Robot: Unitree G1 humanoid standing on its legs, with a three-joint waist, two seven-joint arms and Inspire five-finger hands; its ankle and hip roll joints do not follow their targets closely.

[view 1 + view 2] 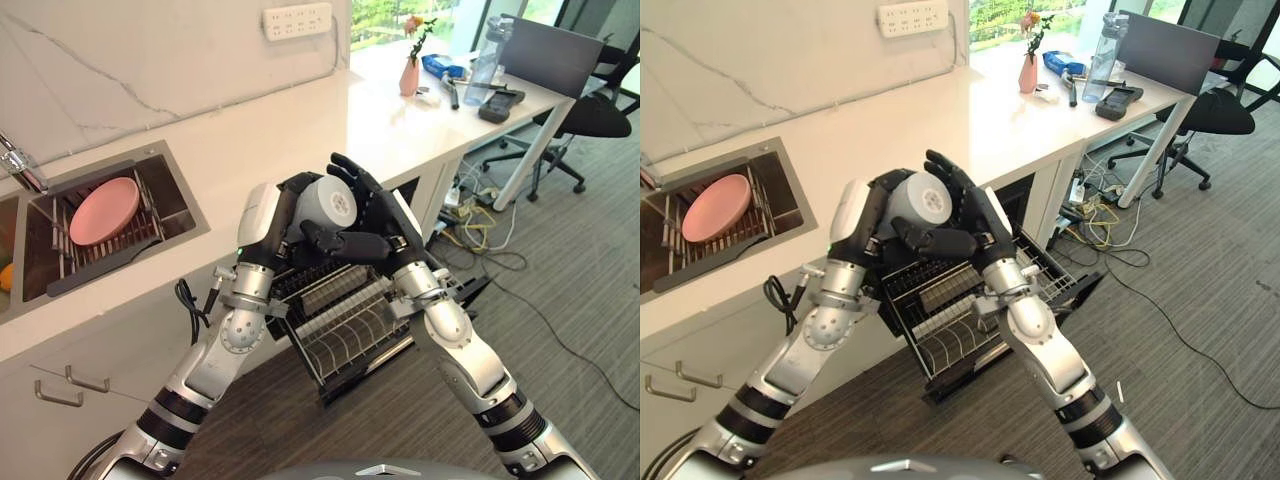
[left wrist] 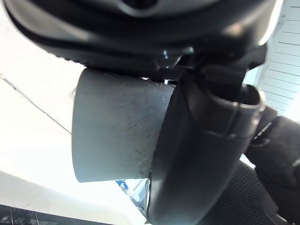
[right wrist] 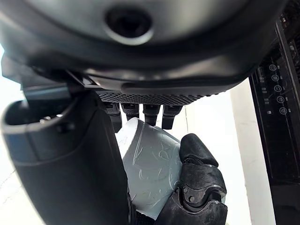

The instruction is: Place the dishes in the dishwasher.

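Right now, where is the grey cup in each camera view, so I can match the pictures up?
Left eye view: grey cup at centre, between both hands, above the dishwasher rack.
Right eye view: cup left of centre, above the same rack.
Left wrist view: cup's side wall beside the thumb.
Right wrist view: embossed cup wall past the fingers.
Shared landmark: the rack, in both eye views.

pink vase [image 1: 409,77] with flowers, water bottle [image 1: 487,58], office chair [image 1: 592,118]
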